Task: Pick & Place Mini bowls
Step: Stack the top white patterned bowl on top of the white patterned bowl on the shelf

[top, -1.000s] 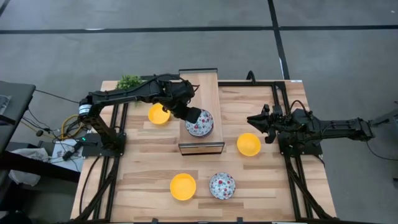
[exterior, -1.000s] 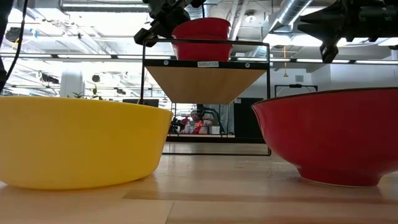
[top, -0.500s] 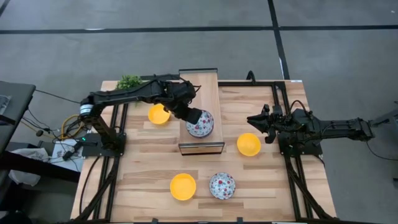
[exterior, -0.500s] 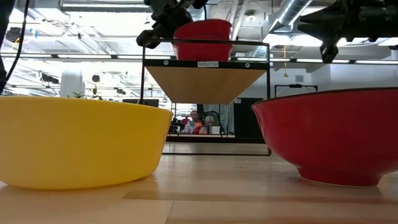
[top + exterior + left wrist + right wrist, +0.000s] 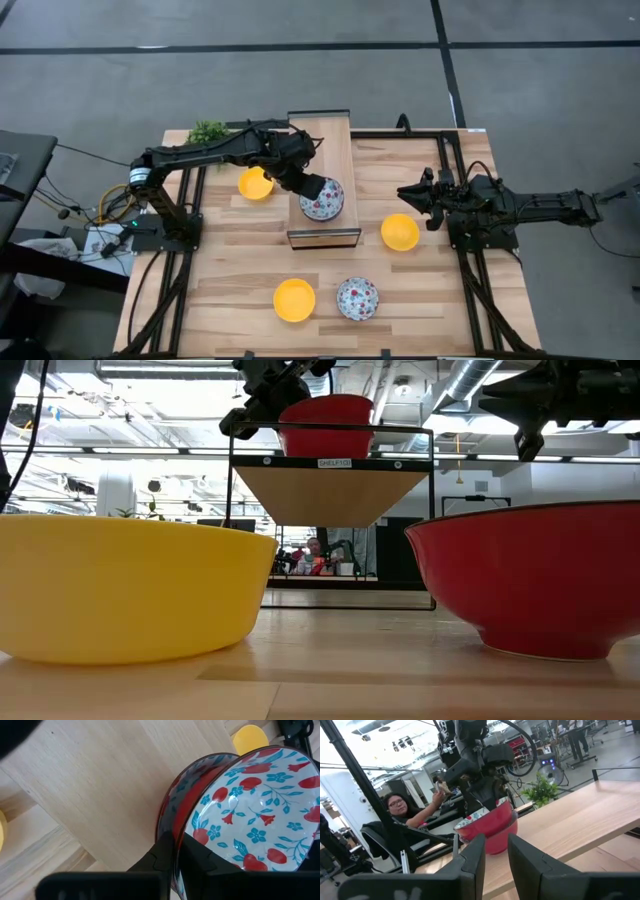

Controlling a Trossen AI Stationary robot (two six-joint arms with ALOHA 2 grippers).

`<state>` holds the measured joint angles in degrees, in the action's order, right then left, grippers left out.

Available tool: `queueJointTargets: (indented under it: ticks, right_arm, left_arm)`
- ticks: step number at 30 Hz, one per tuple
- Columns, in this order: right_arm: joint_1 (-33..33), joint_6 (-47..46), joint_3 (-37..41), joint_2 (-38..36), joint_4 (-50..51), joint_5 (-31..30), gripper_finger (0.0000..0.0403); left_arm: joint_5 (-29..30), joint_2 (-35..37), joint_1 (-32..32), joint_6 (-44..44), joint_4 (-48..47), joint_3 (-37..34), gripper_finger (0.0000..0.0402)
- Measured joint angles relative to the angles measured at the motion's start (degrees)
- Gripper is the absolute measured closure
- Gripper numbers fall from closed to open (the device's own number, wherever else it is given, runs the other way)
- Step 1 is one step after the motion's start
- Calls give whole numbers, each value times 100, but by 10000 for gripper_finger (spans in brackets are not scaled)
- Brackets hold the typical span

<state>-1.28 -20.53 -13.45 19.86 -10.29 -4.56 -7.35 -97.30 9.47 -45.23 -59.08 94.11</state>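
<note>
Left tool straddles a red-walled, floral-lined mini bowl's rim.

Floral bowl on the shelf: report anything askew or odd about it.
One thing stands out. The floral bowl sits tilted, nested in a second floral bowl on the wooden shelf, the left gripper jaws straddling its rim.

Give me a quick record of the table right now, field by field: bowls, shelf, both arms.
shelf: wooden shelf mid-table, two stacked floral bowls on top
left gripper: at the upper bowl's rim, fingers astride it
right gripper: waits beside the table's right edge, holds nothing
table bowls: yellow bowl, yellow bowl, yellow bowl, floral bowl
plant: potted plant, back left corner
</note>
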Motion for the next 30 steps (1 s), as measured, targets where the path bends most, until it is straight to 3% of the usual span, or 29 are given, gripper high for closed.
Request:
queueJointTargets:
  ticks: [30]
  right_arm:
    - [0, 0, 0, 0, -2, 2, 330]
  left_arm:
    - [4, 66, 116, 169, 36, 0, 278]
